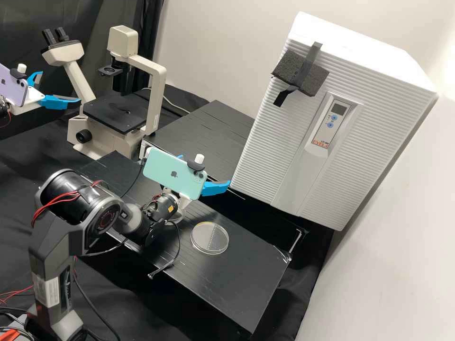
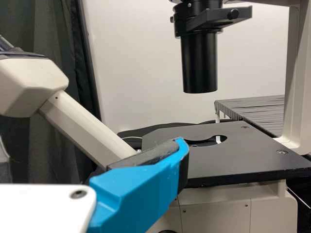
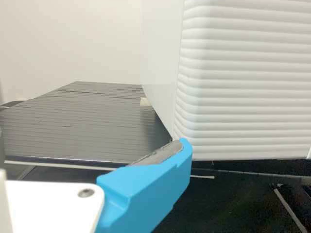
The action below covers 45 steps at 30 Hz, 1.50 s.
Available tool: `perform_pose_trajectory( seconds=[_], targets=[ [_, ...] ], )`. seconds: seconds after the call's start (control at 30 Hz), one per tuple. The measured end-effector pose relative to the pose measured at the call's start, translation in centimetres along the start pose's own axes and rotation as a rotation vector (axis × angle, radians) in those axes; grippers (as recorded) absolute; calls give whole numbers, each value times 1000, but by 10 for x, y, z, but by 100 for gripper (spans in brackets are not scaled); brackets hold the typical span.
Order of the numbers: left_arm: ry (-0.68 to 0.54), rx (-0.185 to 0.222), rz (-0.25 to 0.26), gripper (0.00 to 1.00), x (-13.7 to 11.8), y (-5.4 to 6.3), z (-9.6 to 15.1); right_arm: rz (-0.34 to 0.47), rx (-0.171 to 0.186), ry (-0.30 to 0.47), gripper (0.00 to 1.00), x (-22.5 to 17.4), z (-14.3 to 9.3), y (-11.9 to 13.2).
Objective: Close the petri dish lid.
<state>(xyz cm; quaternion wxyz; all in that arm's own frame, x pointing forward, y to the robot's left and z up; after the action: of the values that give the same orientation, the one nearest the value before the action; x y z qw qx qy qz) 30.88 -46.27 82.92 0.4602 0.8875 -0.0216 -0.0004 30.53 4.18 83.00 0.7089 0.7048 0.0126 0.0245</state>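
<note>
Petri dish: the petri dish [image 1: 209,238] is lying flat on the black surface [image 1: 246,279] in the high view, closer to the long edge facing the white cabinet [image 1: 272,137] than to the opposite long edge. Two clear rims are kinda stacked up, can't tell if the lid is seated all the way.

Right claw: over the surface in the high view, the right claw [image 1: 205,169] sits just off from the dish, between it and the raised black platform [image 1: 208,130]. Released, blue fingers well apart, with a mint phone [image 1: 173,173] mounted on it.

Left claw: way over by the microscope [image 1: 159,94], at the high view's left edge, the left claw [image 1: 60,86] is open too, fingers spread, lilac phone [image 1: 12,87] on top.

Left wrist cam: this one gets you right up to the microscope's black stage [image 2: 233,158], notch and screws included, with a blue finger [image 2: 141,191] in front of it.

Right wrist cam: ribbed cabinet corner up close, next to the striped platform top, one blue finger [image 3: 150,189] poking in front.

High view extras: a dark foam block [image 1: 303,73] strapped to the cabinet, plus its little control panel [image 1: 332,121].
</note>
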Motion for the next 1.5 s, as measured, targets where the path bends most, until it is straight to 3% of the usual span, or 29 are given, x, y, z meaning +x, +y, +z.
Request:
perform_pose_trajectory(
  seconds=[0.5,0.8,0.93,1.27,1.5],
  targets=[
    [0,0,0,100,0,0,0,9,0,-26,100,-17,7,2],
    [0,0,0,100,0,0,0,150,10,-26,100,-59,18,25],
    [0,0,0,100,0,0,0,176,24,-49,100,-73,29,28],
    [0,0,0,100,0,0,0,183,0,-153,100,-105,60,33],
    [0,0,0,100,0,0,0,209,20,-201,100,-123,71,38]
  ],
)
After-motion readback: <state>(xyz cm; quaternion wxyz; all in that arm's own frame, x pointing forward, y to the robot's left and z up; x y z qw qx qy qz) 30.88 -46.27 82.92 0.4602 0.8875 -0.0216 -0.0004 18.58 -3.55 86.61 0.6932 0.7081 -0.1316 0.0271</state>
